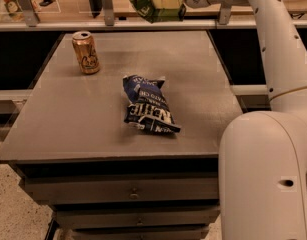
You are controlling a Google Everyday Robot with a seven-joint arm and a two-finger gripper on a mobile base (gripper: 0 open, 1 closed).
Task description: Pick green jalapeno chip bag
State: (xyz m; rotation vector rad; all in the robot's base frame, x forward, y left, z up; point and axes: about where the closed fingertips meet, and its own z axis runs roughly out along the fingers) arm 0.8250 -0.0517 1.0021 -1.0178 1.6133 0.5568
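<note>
On the left of the grey surface (193, 74) a gold can (86, 52) stands upright. Near the middle lies a dark blue bag (148, 105), flat, with its length running away from the front edge. Above the far edge, clear of the surface, the green jalapeno chip bag (144, 6) hangs in my claw (167, 2), which is clamped on its right end. Its long axis lies roughly level, with the crumpled free end pointing left. My white arm (273, 44) comes in from the right.

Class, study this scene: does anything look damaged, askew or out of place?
The dark blue bag lies crumpled and skewed mid-table. The green jalapeno chip bag hangs tilted in the tool, above the far edge of the table. The can stands upright.
</note>
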